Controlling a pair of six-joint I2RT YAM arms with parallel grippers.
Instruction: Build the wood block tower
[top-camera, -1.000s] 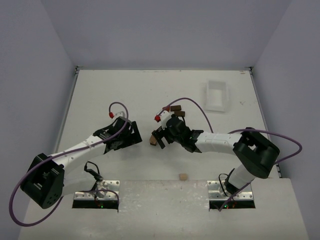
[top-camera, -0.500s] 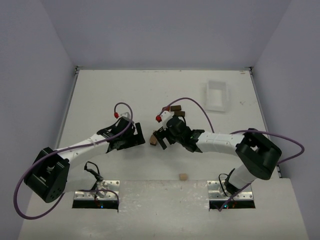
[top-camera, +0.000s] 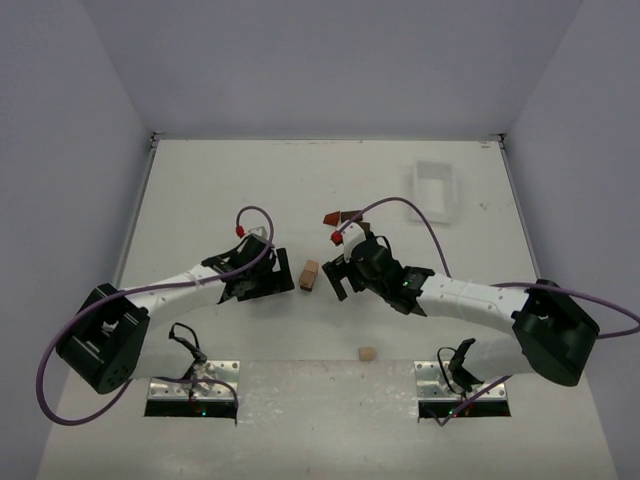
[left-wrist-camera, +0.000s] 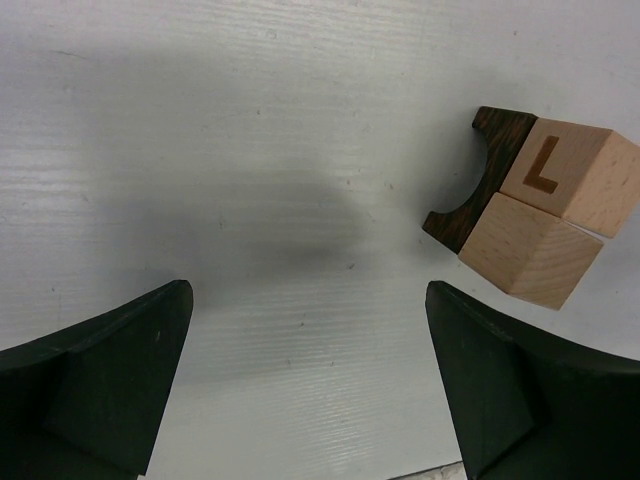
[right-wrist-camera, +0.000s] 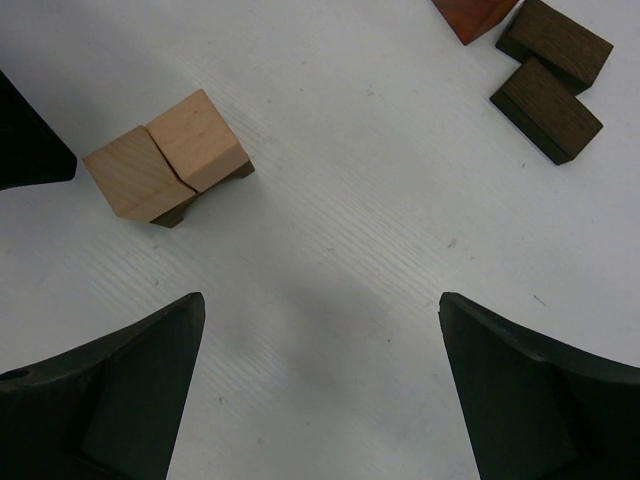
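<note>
The wood block tower (top-camera: 309, 273) stands near the middle of the table (top-camera: 200, 190), between the two grippers and touched by neither. It is made up of two light tan cubes (left-wrist-camera: 530, 250) set side by side on a dark brown arch block (left-wrist-camera: 503, 135). A capital L is printed in brown on a side face of one cube, and no writing can be made out on the other. Most of the arch block is hidden beneath the cubes, so only its curved cut-out and its two ends are shown. The left gripper (left-wrist-camera: 308, 290) is held just beside the tower with its jaws spread wide and nothing between them. The right gripper (right-wrist-camera: 322, 300) is held at the opposite side, likewise spread wide and holding nothing. Beyond the right gripper, a reddish-brown block (right-wrist-camera: 470, 15) is cut off by the top edge of the right wrist view, and two dark brown blocks (right-wrist-camera: 545, 110) are laid just beside it. A loose tan block (top-camera: 367, 353) is seen alone near the front of the table, well apart from the tower. A white tray (top-camera: 432, 213) is placed toward the far right corner.
</note>
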